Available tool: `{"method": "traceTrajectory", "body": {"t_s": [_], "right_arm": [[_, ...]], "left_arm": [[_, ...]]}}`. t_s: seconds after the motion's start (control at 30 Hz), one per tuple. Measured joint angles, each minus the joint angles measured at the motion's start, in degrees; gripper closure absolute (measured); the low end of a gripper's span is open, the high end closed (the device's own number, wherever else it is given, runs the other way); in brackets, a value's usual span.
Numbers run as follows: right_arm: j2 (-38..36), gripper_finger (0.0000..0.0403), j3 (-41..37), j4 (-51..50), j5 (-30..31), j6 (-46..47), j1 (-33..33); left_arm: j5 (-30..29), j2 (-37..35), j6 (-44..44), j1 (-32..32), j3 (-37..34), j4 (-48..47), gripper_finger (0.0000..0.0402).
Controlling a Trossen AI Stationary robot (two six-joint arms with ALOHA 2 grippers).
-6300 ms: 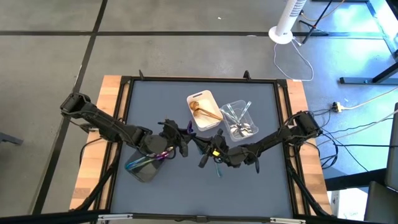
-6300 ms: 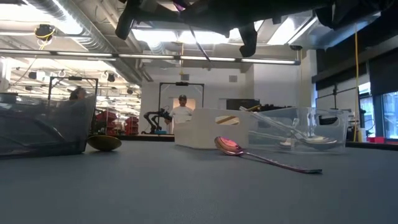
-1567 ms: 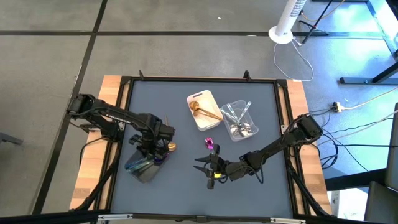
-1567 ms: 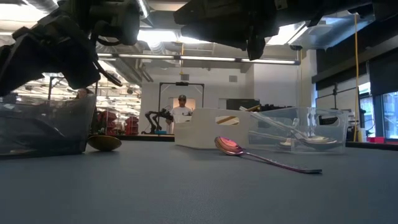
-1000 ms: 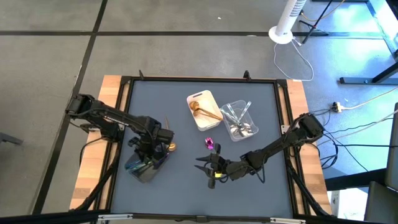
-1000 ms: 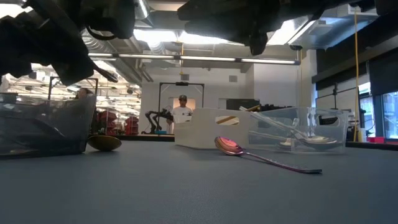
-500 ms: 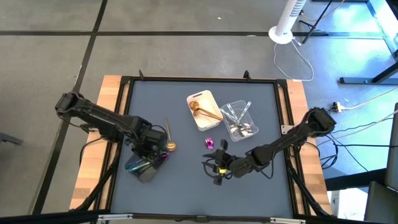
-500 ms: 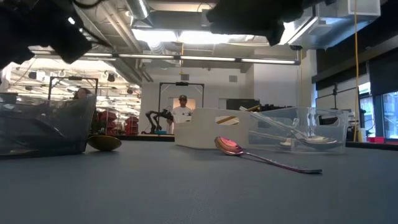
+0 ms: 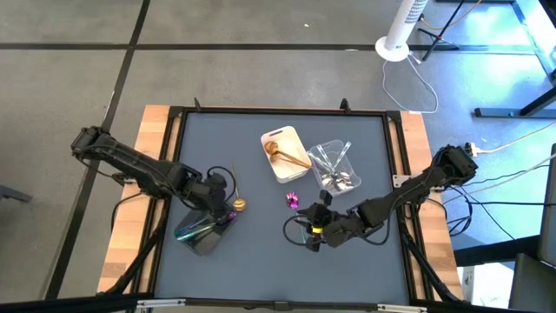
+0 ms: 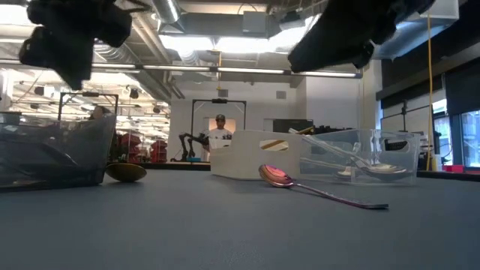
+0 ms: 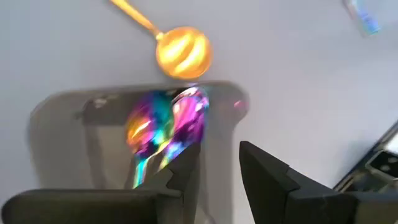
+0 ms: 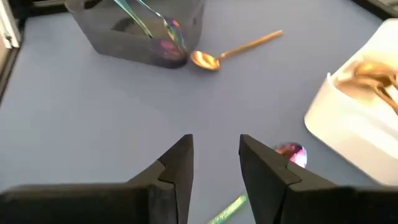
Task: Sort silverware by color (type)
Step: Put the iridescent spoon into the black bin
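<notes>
1. The left end effector (image 9: pixel 219 198) hangs at the lower left of the bench (image 9: pixel 226 139), over the upper right corner of the dark grey tray (image 9: pixel 201 233); its fingers (image 11: pixel 180 180) are spread with nothing between them.
2. That tray holds several iridescent purple-teal pieces (image 11: pixel 166 124), their bowls bunched near one wall.
3. A gold spoon (image 9: pixel 235 198) lies flat on the bench just beside the tray's upper right corner, handle running toward the top of the frame.
4. The right end effector (image 9: pixel 314 228) hovers at the lower middle of the bench, fingers (image 12: pixel 177 168) apart and empty.
5. An iridescent spoon (image 9: pixel 296 207) lies on the bench just beside it, its bowl (image 12: pixel 291 152) next to one finger.
6. The white tray (image 9: pixel 284 153), at upper centre, holds gold pieces (image 9: pixel 287 154).
7. The clear tray (image 9: pixel 334 168), touching the white tray's right side, holds silver pieces (image 9: pixel 334 178).
8. Across the room behind the bench, a person (image 10: pixel 220 133) stands.
</notes>
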Motion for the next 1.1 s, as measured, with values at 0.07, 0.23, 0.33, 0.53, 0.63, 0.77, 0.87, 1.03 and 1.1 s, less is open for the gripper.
{"method": "traceTrajectory", "body": {"t_s": [0.07, 0.23, 0.33, 0.53, 0.63, 0.77, 0.87, 1.03, 1.1], "right_arm": [[0.0, 0.0283, 0.0, -1.8, -0.1, 2.0, 0.0], [0.0, 0.0283, 0.0, -7.9, -0.5, 8.4, -0.5], [0.0, 0.0283, 0.0, -10.3, -1.0, 12.6, -1.5], [0.0, 0.0283, 0.0, -13.0, -6.4, 19.3, -4.4], [0.0, 0.0283, 0.0, -12.8, -7.0, 19.8, -4.9], [0.1, 0.0283, 0.0, -12.6, -7.0, 19.8, -4.9], [0.7, 0.0283, 0.0, -12.3, -6.9, 19.8, -4.9], [4.0, 0.0283, 0.0, -10.5, -6.5, 19.8, -4.9], [5.9, 0.0283, 0.0, -9.7, -6.5, 19.8, -4.9]], "left_arm": [[-1.1, 0.0, 0.6, -0.2, 0.0, 1.8, 0.0297], [-2.6, 0.0, 2.7, -0.8, 0.0, 6.1, 0.0297], [-3.6, 0.0, 3.5, -0.9, 0.0, 9.5, 0.0297], [-9.3, 0.0, 8.7, -0.9, 0.0, 18.2, 0.0297], [-12.7, 0.0, 11.3, -0.9, 0.0, 22.1, 0.0297], [-16.2, 0.0, 14.0, -0.9, 0.0, 25.1, 0.0297], [-16.5, 0.0, 14.9, -0.9, 0.0, 25.6, 0.0297], [-16.5, 0.1, 14.9, -0.9, 0.0, 25.6, 0.0297], [-16.5, 0.1, 14.9, -0.9, 0.0, 25.6, 0.0297]]}}
